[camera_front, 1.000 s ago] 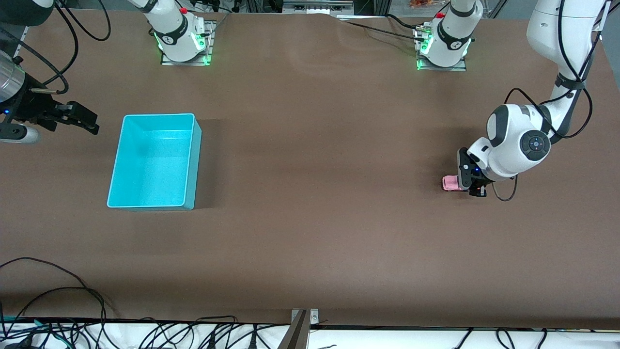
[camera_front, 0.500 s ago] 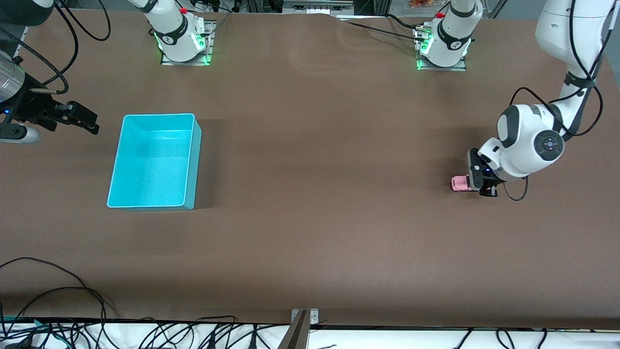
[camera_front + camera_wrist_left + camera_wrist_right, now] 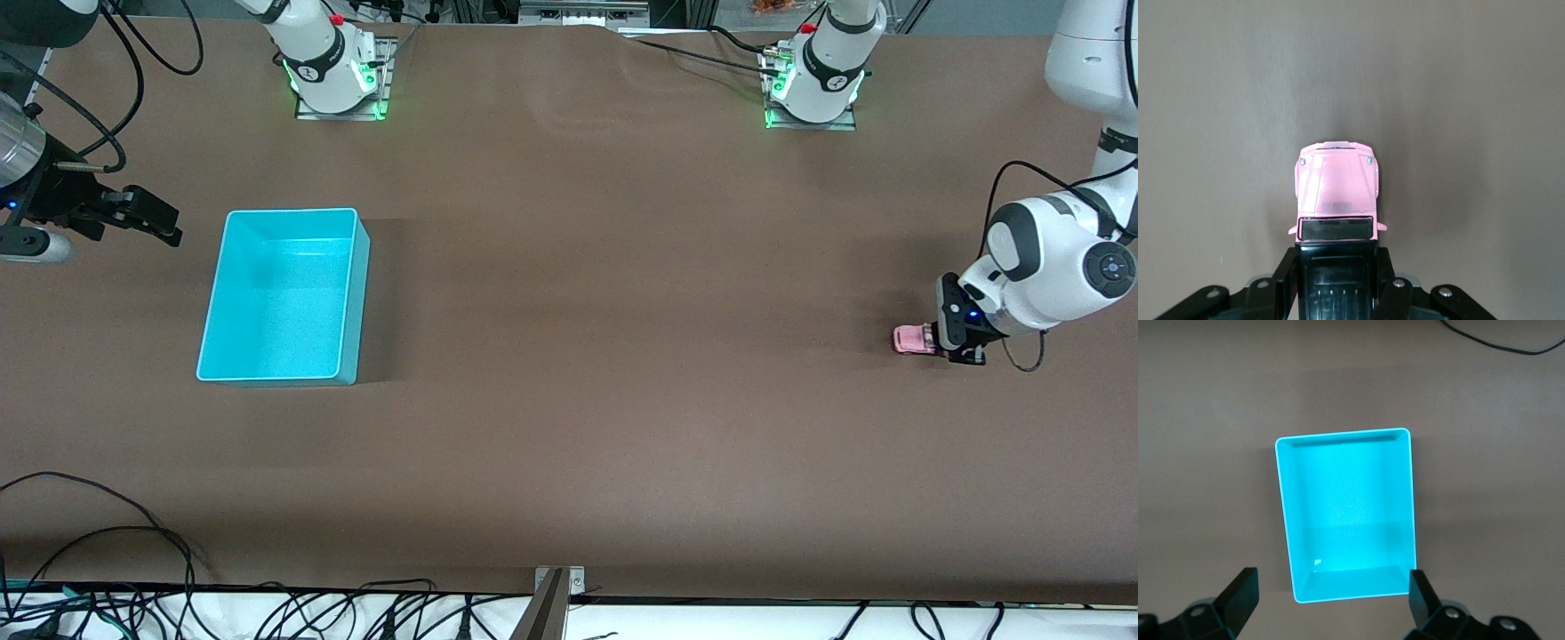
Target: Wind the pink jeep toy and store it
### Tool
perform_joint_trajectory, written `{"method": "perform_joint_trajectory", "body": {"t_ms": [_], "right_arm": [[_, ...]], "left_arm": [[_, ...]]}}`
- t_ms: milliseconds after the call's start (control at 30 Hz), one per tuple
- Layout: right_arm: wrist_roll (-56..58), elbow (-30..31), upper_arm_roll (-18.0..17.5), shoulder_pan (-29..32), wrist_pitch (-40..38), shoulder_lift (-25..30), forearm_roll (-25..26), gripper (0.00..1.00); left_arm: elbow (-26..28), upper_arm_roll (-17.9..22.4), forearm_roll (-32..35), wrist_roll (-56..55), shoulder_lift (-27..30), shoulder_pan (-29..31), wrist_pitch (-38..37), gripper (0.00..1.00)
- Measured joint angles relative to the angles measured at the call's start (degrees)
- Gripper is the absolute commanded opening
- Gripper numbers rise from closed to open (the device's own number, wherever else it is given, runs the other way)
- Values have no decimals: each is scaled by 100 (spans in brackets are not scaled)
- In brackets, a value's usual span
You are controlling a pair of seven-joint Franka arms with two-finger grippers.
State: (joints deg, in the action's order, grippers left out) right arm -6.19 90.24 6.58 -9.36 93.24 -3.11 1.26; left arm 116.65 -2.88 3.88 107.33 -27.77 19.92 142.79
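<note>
Brown and bare over most of its top, the desk (image 3: pixel 569 400) carries a turquoise bin (image 3: pixel 283 295) toward the right arm's end and the pink jeep toy (image 3: pixel 910 339) well apart from it, toward the left arm's end. At the jeep, the left gripper (image 3: pixel 951 342) is low at the desk, its fingers (image 3: pixel 1386 277) closed on the black roof end of the toy — the pink hood (image 3: pixel 1337 180) sticks out past them. Beside the bin, the right gripper (image 3: pixel 147 216) waits in the air with its fingers (image 3: pixel 1241 593) spread wide and holding nothing.
</note>
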Motion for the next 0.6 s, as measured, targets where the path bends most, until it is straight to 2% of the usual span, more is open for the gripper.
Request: {"method": "perform_joint_trajectory", "body": {"t_ms": [600], "right_arm": [[0,0,0,0,0,0,0,100]], "left_arm": [[-109,-2,0,103,-64,138,-18,10]]}}
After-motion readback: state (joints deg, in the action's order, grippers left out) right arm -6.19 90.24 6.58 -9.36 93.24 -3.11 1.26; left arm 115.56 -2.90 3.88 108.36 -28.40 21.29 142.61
